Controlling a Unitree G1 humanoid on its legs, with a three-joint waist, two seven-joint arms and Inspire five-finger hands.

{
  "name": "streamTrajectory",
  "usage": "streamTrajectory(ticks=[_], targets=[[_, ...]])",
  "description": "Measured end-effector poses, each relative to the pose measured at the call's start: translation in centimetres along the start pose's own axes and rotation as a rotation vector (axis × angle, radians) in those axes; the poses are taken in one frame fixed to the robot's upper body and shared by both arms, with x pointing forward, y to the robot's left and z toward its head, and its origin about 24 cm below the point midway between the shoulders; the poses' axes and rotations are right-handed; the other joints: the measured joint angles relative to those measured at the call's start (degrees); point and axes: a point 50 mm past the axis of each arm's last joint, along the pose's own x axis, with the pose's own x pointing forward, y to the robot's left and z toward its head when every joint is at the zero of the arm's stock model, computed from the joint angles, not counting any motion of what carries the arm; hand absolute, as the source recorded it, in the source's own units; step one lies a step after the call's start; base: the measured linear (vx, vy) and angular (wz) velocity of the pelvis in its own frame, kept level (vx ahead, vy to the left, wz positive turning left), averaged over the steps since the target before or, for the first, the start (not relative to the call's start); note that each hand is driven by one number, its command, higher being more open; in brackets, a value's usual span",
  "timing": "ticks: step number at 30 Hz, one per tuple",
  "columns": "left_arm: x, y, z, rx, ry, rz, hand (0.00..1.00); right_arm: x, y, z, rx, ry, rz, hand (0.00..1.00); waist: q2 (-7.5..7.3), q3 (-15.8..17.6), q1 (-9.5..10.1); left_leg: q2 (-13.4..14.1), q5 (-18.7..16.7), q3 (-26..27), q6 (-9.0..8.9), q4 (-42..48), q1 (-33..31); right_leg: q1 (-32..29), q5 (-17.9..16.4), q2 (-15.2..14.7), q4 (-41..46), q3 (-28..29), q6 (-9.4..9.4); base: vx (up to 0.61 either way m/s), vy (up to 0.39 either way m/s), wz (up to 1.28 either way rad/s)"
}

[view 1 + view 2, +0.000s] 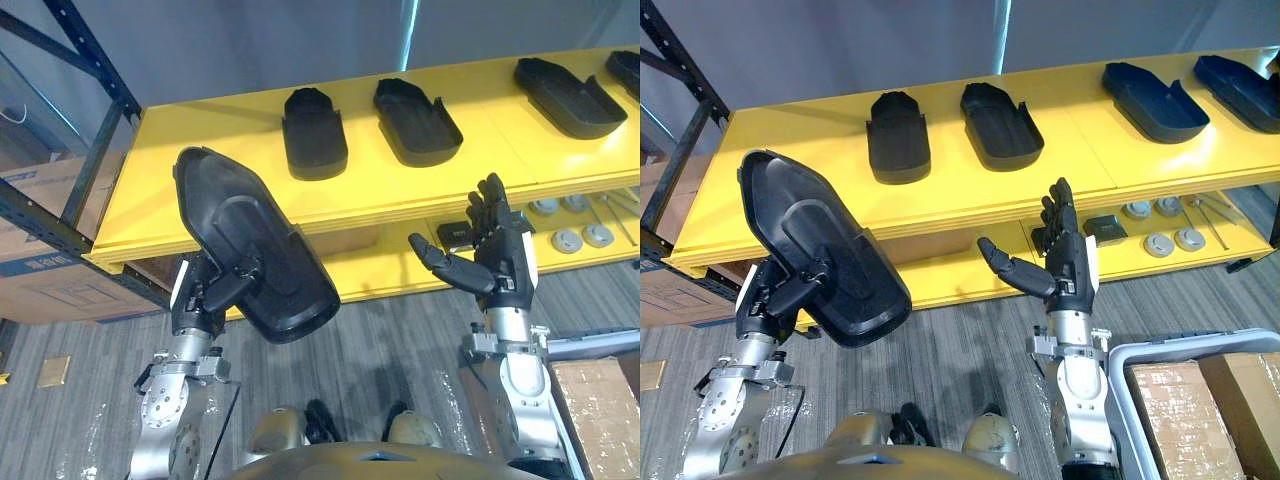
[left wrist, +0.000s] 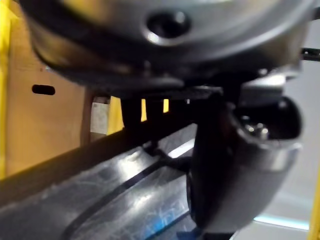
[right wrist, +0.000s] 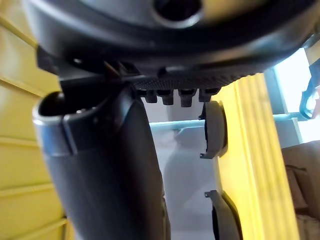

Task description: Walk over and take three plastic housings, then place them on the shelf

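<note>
My left hand is shut on a large black plastic housing, held tilted up in front of the yellow shelf; its glossy surface lies close under the hand in the left wrist view. Two black housings lie side by side on the top shelf board, and two more lie further right. My right hand is open, fingers straight up and thumb out, in front of the shelf's edge and holding nothing. The right wrist view has housings on the yellow board.
A lower yellow shelf board holds round grey discs and a small black part. Dark blue rack uprights stand at the left with cardboard boxes behind. A grey bin with cardboard boxes sits at lower right on the carpet.
</note>
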Motion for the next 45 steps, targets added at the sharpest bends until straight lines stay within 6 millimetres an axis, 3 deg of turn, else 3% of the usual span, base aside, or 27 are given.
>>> streamTrajectory(ticks=[1, 3, 4, 5, 6, 8, 10, 11, 15, 17, 20, 22, 25, 30, 38, 40, 45], targets=[[-0.1, 0.0, -0.7, -0.011, 0.025, 0.011, 0.00, 0.3, 0.1, 0.2, 0.006, -0.018, 0.002, 1.00, 0.03, -0.06, -0.28, 4.96, 0.20, -1.79, -1.17, 3.23, -0.76, 1.22, -0.19, -0.26, -0.74, 0.35, -0.30, 0.02, -0.052, -0.20], [-0.3, -0.2, -1.4, -0.038, 0.044, 0.030, 0.00, 0.6, -0.2, 0.5, -0.008, -0.052, -0.003, 1.00, 0.07, -0.27, -0.23, 8.95, 2.84, -5.69, -3.79, 1.41, -0.59, 1.24, -0.23, -1.46, -0.45, 1.45, 0.39, 0.07, 0.072, -0.29], [-0.4, -0.4, -1.5, -0.052, 0.046, 0.037, 0.00, 0.8, -0.7, 0.7, -0.024, -0.066, -0.010, 1.00, 0.43, -0.52, -0.13, 9.26, 4.90, -6.14, -3.90, -1.39, 0.57, 0.79, 0.07, -3.03, 0.18, 2.39, 1.51, 0.10, 0.193, -0.32], [-0.4, -0.5, -1.6, -0.056, 0.046, 0.034, 0.00, 0.8, -1.0, 0.8, -0.034, -0.070, -0.014, 1.00, 0.87, -0.81, -0.17, 8.79, 6.22, -6.09, -4.17, -3.16, 1.31, 0.47, 0.35, -3.62, 0.54, 2.70, 2.38, 0.13, 0.280, -0.21], [-0.5, -0.7, -1.6, -0.063, 0.043, 0.025, 0.00, 0.7, -1.7, 0.9, -0.060, -0.071, -0.027, 1.00, 2.42, -1.65, -0.28, 7.54, 10.03, -5.81, -4.28, -7.13, 2.95, -0.16, 0.88, -4.22, 0.87, 3.13, 3.72, 0.11, 0.275, -0.06], [-0.3, -0.8, -1.3, -0.053, 0.032, 0.015, 0.00, 0.4, -2.2, 0.5, -0.056, -0.054, -0.085, 1.00, 3.37, -2.24, -0.46, 5.40, 5.76, -4.37, -6.27, -12.05, 5.84, -0.01, 1.97, -5.52, 1.06, 2.29, 5.84, 0.09, 0.365, 0.12], [-0.1, -0.2, -0.6, 0.003, 0.016, 0.011, 0.00, 0.1, -1.7, 0.1, -0.023, -0.044, -0.105, 1.00, 1.25, -2.00, -0.39, 3.57, 4.16, -3.60, -6.76, -15.30, 7.42, 0.02, 2.68, -7.04, 0.96, 1.86, 6.99, 0.04, 0.381, 0.14], [-0.5, 1.0, -0.3, 0.086, 0.046, 0.010, 0.00, -0.2, -0.8, -0.3, 0.020, -0.027, -0.104, 1.00, -1.25, -2.08, 0.05, 1.30, 4.06, -2.56, -6.87, -18.85, 9.46, 0.20, 4.27, -8.43, 0.68, 1.17, 7.19, 0.01, 0.333, 0.03], [-1.9, 3.3, -0.2, 0.146, 0.115, 0.058, 0.00, -0.9, 0.6, -0.8, 0.062, -0.001, -0.072, 1.00, -2.83, -2.34, 0.55, -0.69, 3.93, -0.68, -6.79, -22.44, 12.93, 1.60, 5.58, -9.82, 0.31, -1.59, 6.99, -0.03, 0.129, -0.17], [-1.9, 3.5, 0.1, 0.139, 0.100, 0.070, 0.00, -1.2, 0.7, -1.0, 0.065, 0.011, -0.075, 1.00, -2.28, -2.03, 0.50, -0.53, 2.57, -0.71, -7.31, -22.65, 12.33, 2.22, 5.30, -9.75, -0.54, -3.84, 6.66, -0.04, -0.006, 0.11], [-1.6, 2.0, 0.4, 0.030, 0.057, 0.050, 0.00, -1.2, 0.3, -0.8, 0.036, 0.009, -0.084, 1.00, -1.54, -1.70, -0.53, 0.88, 2.35, 0.75, -7.51, -22.64, 10.56, 2.00, 4.86, -9.44, -0.73, -7.31, 5.93, -0.02, -0.056, 0.36], [-1.4, 0.1, 0.0, -0.040, 0.041, 0.012, 0.00, -1.2, -0.2, -0.8, 0.021, 0.007, -0.107, 1.00, 0.17, -1.65, -0.70, 2.44, 4.99, 3.67, -7.41, -22.59, 9.82, 1.56, 5.16, -8.81, -0.60, -8.58, 6.38, 0.03, -0.036, 0.30], [-1.0, -1.6, -0.1, -0.058, 0.027, -0.002, 0.00, -0.5, -0.5, -0.4, 0.005, -0.014, -0.100, 1.00, 0.65, -1.68, -0.66, 3.18, 7.77, 4.68, -7.57, -23.65, 9.80, 0.75, 5.19, -7.82, -0.48, -8.83, 6.36, 0.04, -0.046, 0.02], [0.5, -0.9, 2.0, 0.100, -0.071, 0.091, 0.00, 0.0, 0.0, -0.2, 0.017, -0.018, -0.080, 1.00, 0.23, -1.47, -0.87, 3.69, 8.12, 6.23, -7.99, -24.62, 12.39, 1.62, 5.11, -7.22, -0.40, -8.30, 6.15, 0.02, -0.016, -0.17], [4.4, 3.1, 9.0, 0.385, -0.323, 0.266, 0.00, -1.1, 2.1, -2.2, 0.081, 0.156, 0.067, 1.00, 0.50, -1.34, -1.81, 3.05, 9.69, 7.08, -8.23, -27.47, 13.90, 0.34, 4.03, -7.50, 2.09, -7.49, 4.84, -0.03, 0.001, -0.05], [6.6, 4.3, 10.1, 0.438, -0.321, 0.288, 0.00, -1.3, 2.3, -2.4, 0.081, 0.186, 0.116, 1.00, 1.20, -1.18, -2.01, 2.42, 10.45, 7.39, -8.25, -29.14, 14.23, -0.59, 3.71, -7.80, 3.12, -7.01, 4.70, -0.07, -0.002, -0.07], [10.5, 8.4, 10.4, 0.520, -0.178, 0.372, 0.00, -2.3, 3.1, -3.0, 0.079, 0.246, 0.237, 1.00, 2.47, -0.86, -3.70, 1.87, 12.11, 9.19, -8.24, -31.51, 14.82, -3.22, 3.07, -7.90, 5.10, -4.99, 4.11, -0.06, -0.007, -0.14]])
